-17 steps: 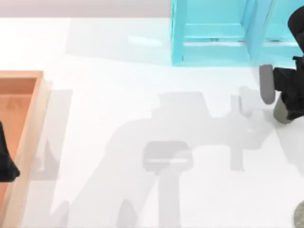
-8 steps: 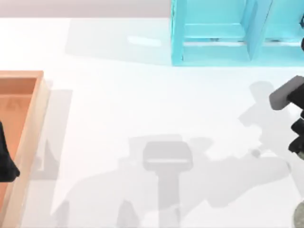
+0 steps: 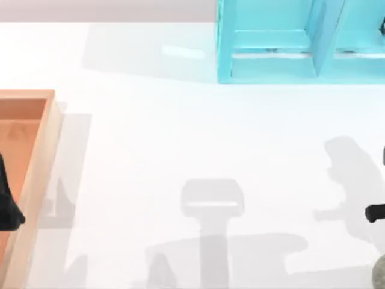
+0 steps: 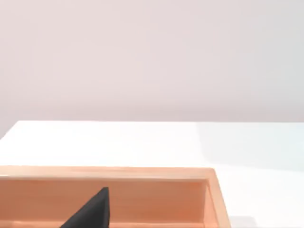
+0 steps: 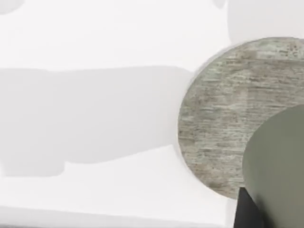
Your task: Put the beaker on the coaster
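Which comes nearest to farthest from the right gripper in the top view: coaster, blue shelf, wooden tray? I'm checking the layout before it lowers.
1. Coaster: front right corner, just below the right gripper.
2. Blue shelf: along the back, right of centre.
3. Wooden tray: far left edge.
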Tool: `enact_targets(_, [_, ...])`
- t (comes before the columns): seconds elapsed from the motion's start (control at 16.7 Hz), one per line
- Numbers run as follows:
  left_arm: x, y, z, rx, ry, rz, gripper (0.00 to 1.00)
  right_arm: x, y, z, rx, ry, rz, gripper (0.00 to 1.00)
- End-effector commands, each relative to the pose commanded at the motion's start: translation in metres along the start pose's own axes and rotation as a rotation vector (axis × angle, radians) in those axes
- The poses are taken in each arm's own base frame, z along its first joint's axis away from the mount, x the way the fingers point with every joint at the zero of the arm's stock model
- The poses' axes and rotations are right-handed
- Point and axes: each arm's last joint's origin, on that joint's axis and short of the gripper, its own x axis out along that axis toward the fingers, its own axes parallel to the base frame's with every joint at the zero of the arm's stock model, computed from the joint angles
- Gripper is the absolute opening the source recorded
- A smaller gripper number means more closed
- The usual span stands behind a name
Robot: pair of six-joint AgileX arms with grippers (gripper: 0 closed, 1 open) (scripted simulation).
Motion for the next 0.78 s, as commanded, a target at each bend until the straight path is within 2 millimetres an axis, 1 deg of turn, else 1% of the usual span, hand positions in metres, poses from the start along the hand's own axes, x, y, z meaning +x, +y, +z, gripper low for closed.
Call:
enact_targets(0.18, [0.0, 0.0, 0.0, 0.0, 0.0, 0.0, 1.0, -0.001, -0.001, -0.014, 0.074, -0.022, 0.007, 0.0])
enact_targets(0.54, [0.0, 0.0, 0.0, 0.0, 0.0, 0.0, 1.0, 0.0, -0.002, -0.014, 0.083, -0.024, 0.009, 0.0])
enact_targets(0.66, [0.0, 0.0, 0.0, 0.0, 0.0, 0.0, 1.0, 0.009, -0.003, -0.013, 0.085, -0.025, 0.008, 0.0])
enact_targets(0.78, [0.0, 0.0, 0.0, 0.0, 0.0, 0.0, 1.0, 0.024, -0.005, -0.011, 0.087, -0.035, 0.011, 0.0])
